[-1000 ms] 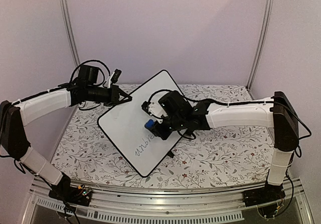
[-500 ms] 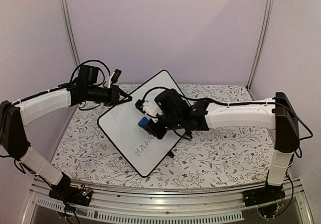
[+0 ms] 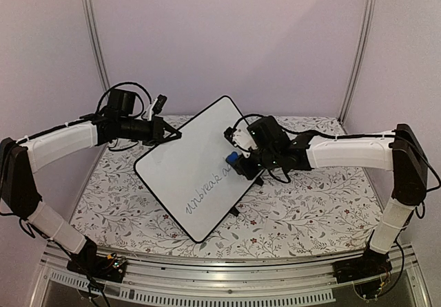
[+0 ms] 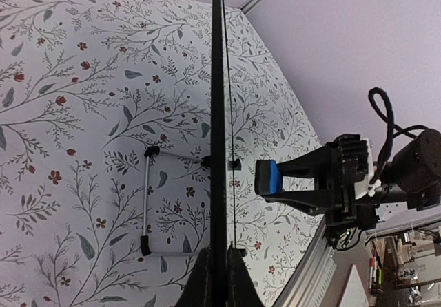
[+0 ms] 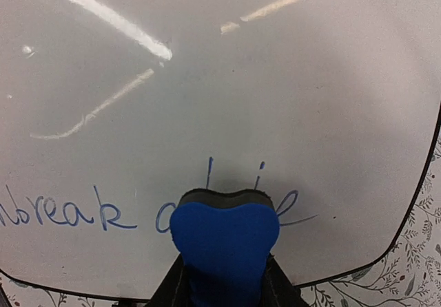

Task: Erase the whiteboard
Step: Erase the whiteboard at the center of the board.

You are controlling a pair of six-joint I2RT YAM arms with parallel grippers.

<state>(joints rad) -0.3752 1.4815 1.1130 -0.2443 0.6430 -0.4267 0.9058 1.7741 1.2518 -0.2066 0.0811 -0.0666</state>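
Clenching a blue eraser point(image 5: 224, 235), the right gripper point(image 3: 238, 161) hovers just off the whiteboard point(image 3: 182, 169), and the block hides part of the blue handwriting point(image 5: 69, 214). The left gripper point(image 4: 220, 276) pinches the board's rim, holding it tilted over the floral table point(image 3: 310, 204).

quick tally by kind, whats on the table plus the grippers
whiteboard: 1
blue eraser: 1
grippers: 2, the left gripper clamped on the whiteboard's edge and the right gripper holding the blue eraser
total: 4
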